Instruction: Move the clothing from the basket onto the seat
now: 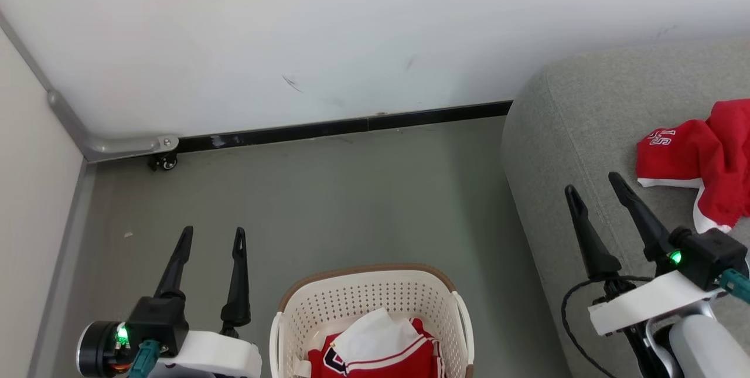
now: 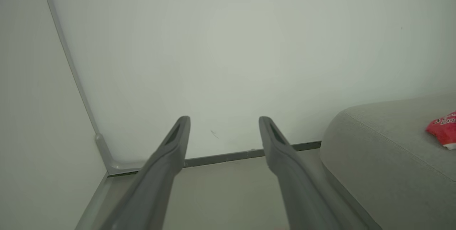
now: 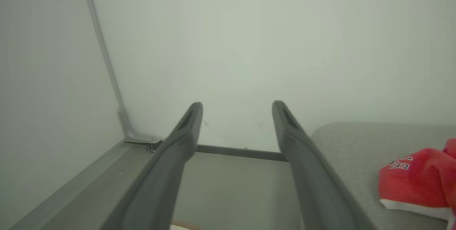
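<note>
Red jersey (image 1: pixel 375 347) lying in the laundry basket (image 1: pixel 366 269).
Soft, light, floppy: pinch its raised white fold; left gripper (image 1: pixel 213 235) and right gripper (image 1: pixel 592 183) spread, empty.

Cream-white perforated plastic basket (image 1: pixel 363 296): near part cut by head view's bottom edge. Red striped-trim garment (image 1: pixel 410 363) inside: lower part cut off, dark lettering mostly hidden. Red white-hemmed garment (image 1: pixel 685 152) on grey woven sofa (image 1: pixel 562 132): right part past picture edge; lettering too small to read.
</note>
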Controlling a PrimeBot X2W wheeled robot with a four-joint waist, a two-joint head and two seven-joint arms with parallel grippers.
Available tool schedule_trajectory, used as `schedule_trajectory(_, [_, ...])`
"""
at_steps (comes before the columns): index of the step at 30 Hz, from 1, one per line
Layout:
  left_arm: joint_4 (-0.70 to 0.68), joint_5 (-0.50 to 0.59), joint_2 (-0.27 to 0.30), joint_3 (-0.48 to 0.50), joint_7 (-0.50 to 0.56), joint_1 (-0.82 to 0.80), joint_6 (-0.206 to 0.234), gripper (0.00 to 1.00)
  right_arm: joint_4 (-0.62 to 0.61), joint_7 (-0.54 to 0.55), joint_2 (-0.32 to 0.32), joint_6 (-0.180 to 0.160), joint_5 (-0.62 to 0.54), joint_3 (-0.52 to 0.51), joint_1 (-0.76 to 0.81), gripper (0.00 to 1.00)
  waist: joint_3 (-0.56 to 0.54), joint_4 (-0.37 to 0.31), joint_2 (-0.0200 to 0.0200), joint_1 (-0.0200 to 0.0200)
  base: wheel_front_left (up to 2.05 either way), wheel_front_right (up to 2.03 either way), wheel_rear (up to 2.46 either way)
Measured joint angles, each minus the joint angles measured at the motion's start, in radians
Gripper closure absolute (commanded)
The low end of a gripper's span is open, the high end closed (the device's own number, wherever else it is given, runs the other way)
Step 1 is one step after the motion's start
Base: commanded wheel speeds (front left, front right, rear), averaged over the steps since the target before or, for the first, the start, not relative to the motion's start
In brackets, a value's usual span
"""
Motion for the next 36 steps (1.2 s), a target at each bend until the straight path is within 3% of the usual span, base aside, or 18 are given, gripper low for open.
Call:
schedule_trajectory(20, [0.047, 0.001, -0.012, -0.016, 0.000, 0.029, -0.001, 0.00, -0.063, 0.002, 0.187, 0.000, -0.166, -0.102, 0.197, 0.00, -0.080, 0.015, 0.0000, 0.0000, 0.00, 0.00, 0.00])
schedule_trajectory(36, [0.068, 0.001, -0.011, 0.004, 0.000, 0.029, 0.002, 0.00, -0.139, 0.030, 0.230, 0.000, -0.252, -0.141, 0.247, 0.00, -0.083, -0.004, 0.0000, 0.0000, 0.00, 0.00, 0.00])
